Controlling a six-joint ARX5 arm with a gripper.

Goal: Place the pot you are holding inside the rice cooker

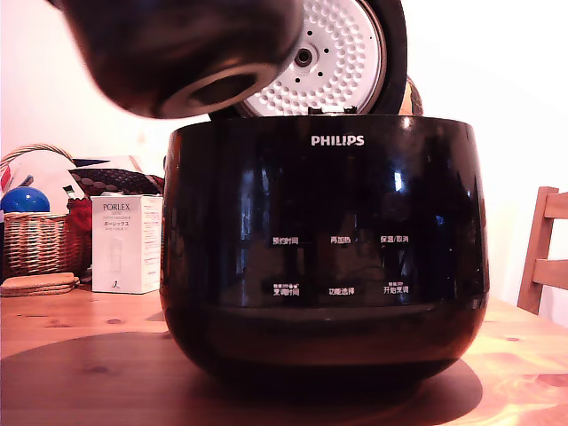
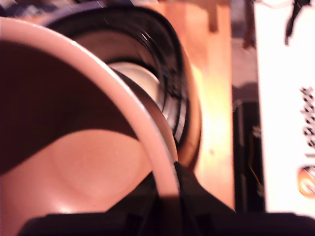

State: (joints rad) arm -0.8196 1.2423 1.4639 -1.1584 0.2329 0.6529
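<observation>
— Where's the gripper (image 2: 170, 209)? I only see dark shapes at the bottom of the wrist view.

— That's it, low in the frame. One dark finger sits on each side of the pot (image 2: 74, 142) rim, so it is pinched on the rim wall, one finger in, one out.

— And the pot itself?

— In the exterior view it hangs in the upper left (image 1: 182, 49), tilted, its ring base facing us, above and a bit to the exterior view's left of the cooker (image 1: 324, 244). Not in yet. The lid (image 1: 333, 58) stands open behind, dimpled white plate showing.

— How do you think it handles?

— Stiff metal, so it won't give. Smooth though, and probably fairly heavy for a one-sided pinch; I'd guess it wants to swing or slip. The rim is really the only hold.

— Risk?

— Tilted like that, its bottom edge could catch the cooker's mouth. It likely needs levelling and centring first.

— Anything nearby?

— A white box (image 1: 127, 242) and basket (image 1: 35, 240) on the table (image 1: 80, 355), well apart.
</observation>
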